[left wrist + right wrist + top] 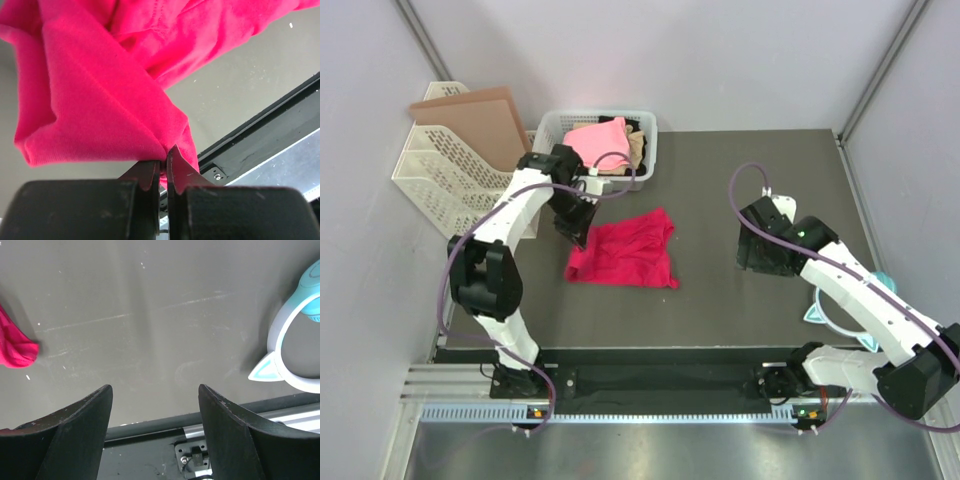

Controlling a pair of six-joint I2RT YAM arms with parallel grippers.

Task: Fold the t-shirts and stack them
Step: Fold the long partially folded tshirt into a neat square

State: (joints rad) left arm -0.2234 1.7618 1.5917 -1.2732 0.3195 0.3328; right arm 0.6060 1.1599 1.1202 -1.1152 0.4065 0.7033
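The crimson-magenta t-shirt (625,250) lies crumpled on the dark table (770,160), a little left of the middle, bunched and not spread flat. Its left far corner is lifted into my left gripper (578,232). In the left wrist view the fingers are pressed together on a fold of the crimson-magenta t-shirt (100,100), the cloth draping away from the tips of my left gripper (164,161). My right gripper (760,255) hangs over bare table to the right of the shirt and well apart from it. Its jaws are spread wide with nothing between them, and its own camera catches only one small corner of red cloth (15,347) at the left edge. I judge this to be the start of the fold: the shirt is out on the table and pinched at one corner, but not laid out. Next I would carry the edge in my left gripper right, over the shirt, while the right gripper stays where it is. Behind the shirt, the white mesh basket (555,125) holds the light pink t-shirt (600,140), with tan (638,148) and black (634,124) cloth beside it, not yet folded. A teal and white cat-ear object (295,340) sits near on the right.
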